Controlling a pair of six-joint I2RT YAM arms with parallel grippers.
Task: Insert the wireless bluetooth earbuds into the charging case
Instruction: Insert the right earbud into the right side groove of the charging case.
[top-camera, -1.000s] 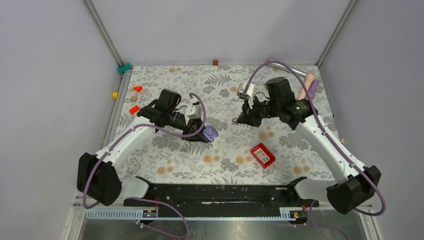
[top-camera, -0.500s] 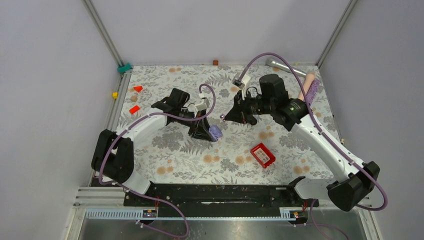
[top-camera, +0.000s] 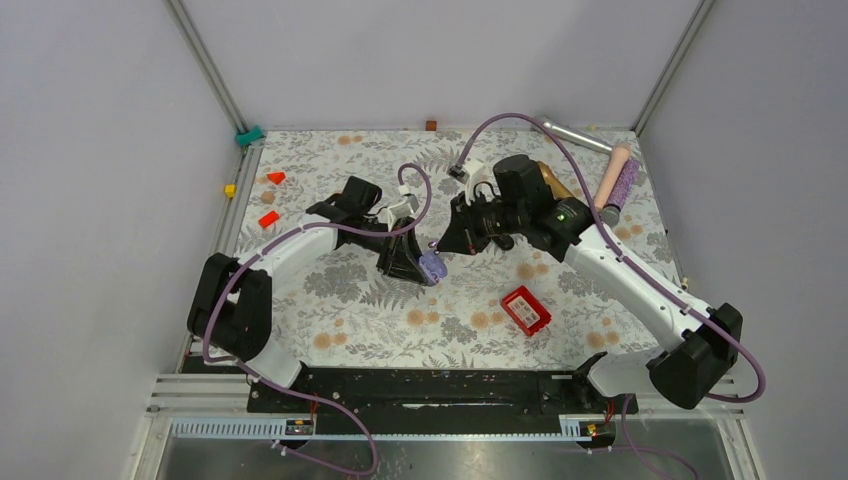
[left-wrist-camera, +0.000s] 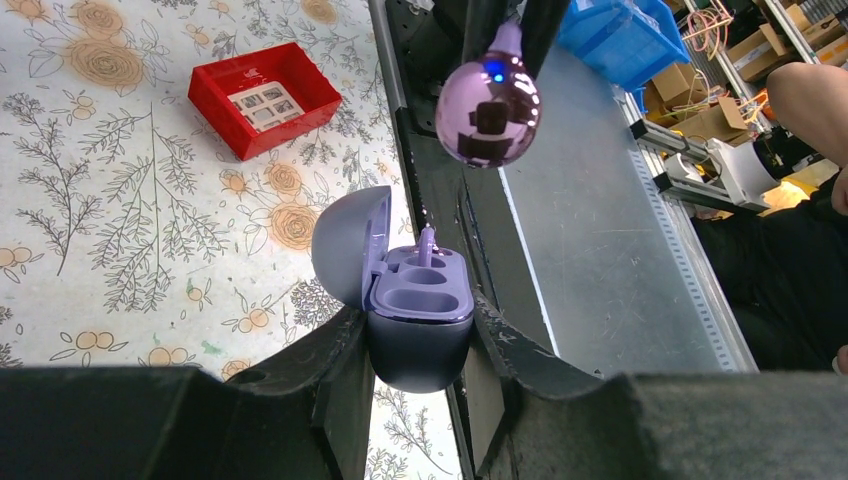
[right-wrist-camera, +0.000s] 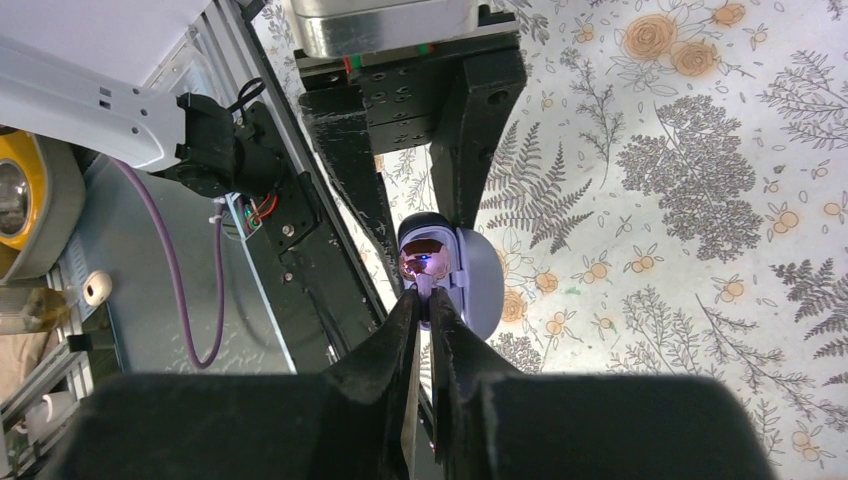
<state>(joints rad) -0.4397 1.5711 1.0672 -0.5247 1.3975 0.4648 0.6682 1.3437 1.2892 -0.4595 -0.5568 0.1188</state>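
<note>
My left gripper (left-wrist-camera: 420, 322) is shut on the purple charging case (left-wrist-camera: 420, 345), which it holds off the table with the lid (left-wrist-camera: 345, 245) swung open. A thin purple stem (left-wrist-camera: 428, 240) stands in the case's far socket; the near sockets look bare. Just above the case hangs a glossy pale purple earbud (left-wrist-camera: 488, 105), pinched by its stem in my shut right gripper (right-wrist-camera: 424, 300). In the top view the right gripper (top-camera: 441, 245) sits close above the case (top-camera: 431, 268). The right wrist view shows the earbud (right-wrist-camera: 424, 262) over the case's sockets.
A red box (top-camera: 526, 310) lies on the flowered mat right of centre. Two small red blocks (top-camera: 275, 177) (top-camera: 268, 218) sit at the left. A pink and purple roller (top-camera: 615, 180) and a silver cylinder (top-camera: 575, 133) lie at the back right. The black rail (top-camera: 440, 385) runs along the front.
My right arm has swung left with the earbud until it hangs over the case. The left arm shifted a little right and turned the open case toward it.
</note>
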